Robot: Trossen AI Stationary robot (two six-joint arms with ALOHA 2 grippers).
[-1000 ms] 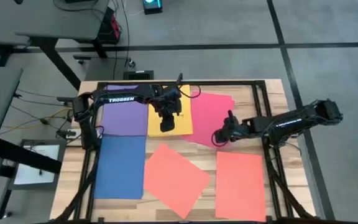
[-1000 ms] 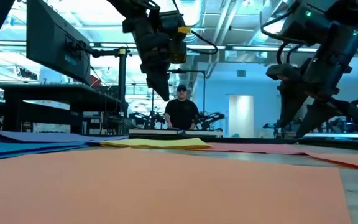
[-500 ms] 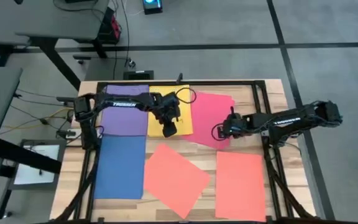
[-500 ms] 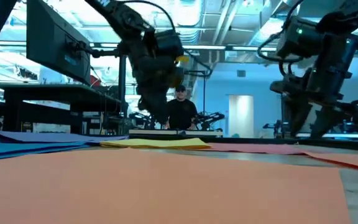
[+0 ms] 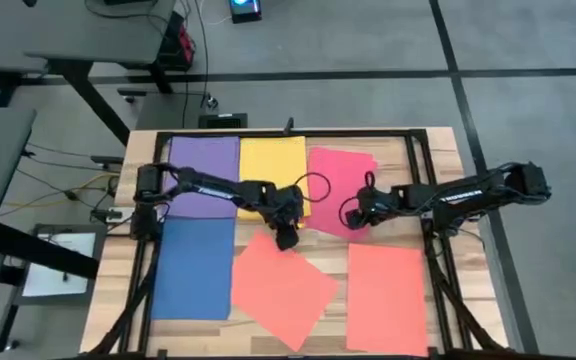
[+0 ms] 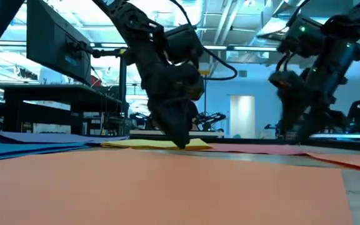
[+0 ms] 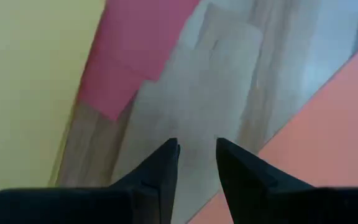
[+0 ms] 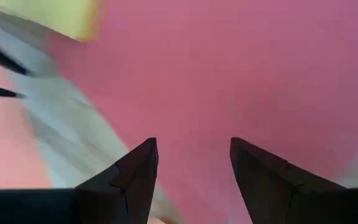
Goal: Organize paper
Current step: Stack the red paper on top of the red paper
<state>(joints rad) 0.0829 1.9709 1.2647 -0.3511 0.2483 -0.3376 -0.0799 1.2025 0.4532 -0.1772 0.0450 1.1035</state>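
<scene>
— Left gripper (image 5: 287, 241)? 
— Fingers (image 7: 161, 171) slightly parted, empty, over bare desk (image 5: 320, 245) between yellow sheet (image 5: 273, 170) and tilted coral sheet (image 5: 283, 285).
— Right gripper (image 5: 349, 216)? 
— Fingers (image 8: 135, 171) spread (nothing held), above pink sheet (image 5: 340, 180).

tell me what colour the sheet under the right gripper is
Red-pink. The right gripper is over the red-pink sheet; the high view shows it best.

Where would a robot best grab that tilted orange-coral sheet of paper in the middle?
Probably at the corner nearest the left gripper, coming down from above. The tilted orange-coral paper sheet lies flat on the wooden table, so only an edge or corner offers purchase. That top corner points toward the yellow paper sheet, with bare wood around it.
</scene>
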